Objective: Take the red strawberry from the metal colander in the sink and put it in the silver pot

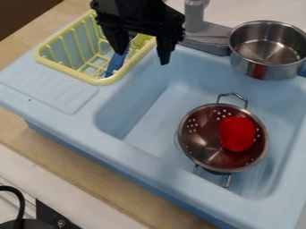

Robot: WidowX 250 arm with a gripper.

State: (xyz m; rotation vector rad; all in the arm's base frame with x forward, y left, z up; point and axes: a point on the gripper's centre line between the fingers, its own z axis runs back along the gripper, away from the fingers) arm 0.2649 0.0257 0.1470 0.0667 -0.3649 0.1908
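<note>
Open gripper over dish rack's inner edge, blue sink around it

Nearest: black cable at lower left, then wooden counter along the sink's front side. Front rim runs slantwise. Inside the basin, open floor left of the metal colander, which sits right of center, handles sticking out front and back; red object inside it, toward its right side. Flat ribbed ledge left of basin. Farther: yellow dish rack on the sink's left part, raised rim and wire slots; blue item leans inside. Gripper hangs above the rack's basin-side rim, fingers spread, holding nothing. Gray faucet stands behind, just right of gripper; metal pot at far right. Both limit room on that side.
</note>
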